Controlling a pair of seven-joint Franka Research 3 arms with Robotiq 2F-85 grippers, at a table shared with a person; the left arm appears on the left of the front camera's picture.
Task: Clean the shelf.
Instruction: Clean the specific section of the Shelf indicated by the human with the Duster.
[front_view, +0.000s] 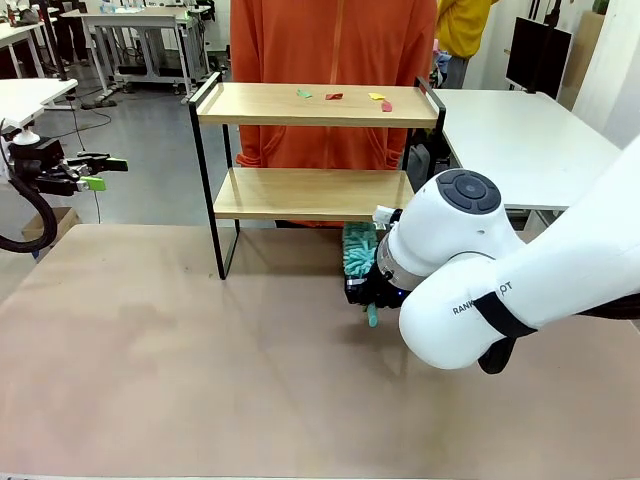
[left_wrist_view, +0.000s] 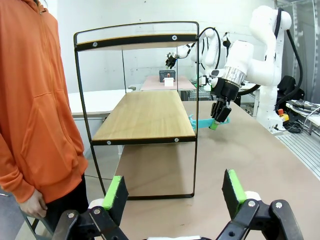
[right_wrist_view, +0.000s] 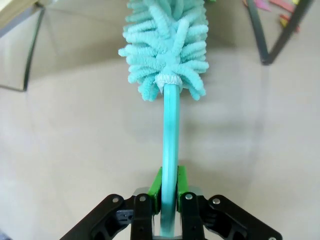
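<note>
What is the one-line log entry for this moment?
right end effector: shut on duster | left end effector: open | shelf: scraps on top board

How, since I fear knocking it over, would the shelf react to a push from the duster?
Probably tippy: the shelf stands tall on thin black legs. Likely light: two thin boards. The duster, fluffy-headed, should give first.

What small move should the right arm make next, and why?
Probably sweep the duster, clamped in the right gripper, left, low over the table under the shelf: the duster head sits low near the lower board.
</note>
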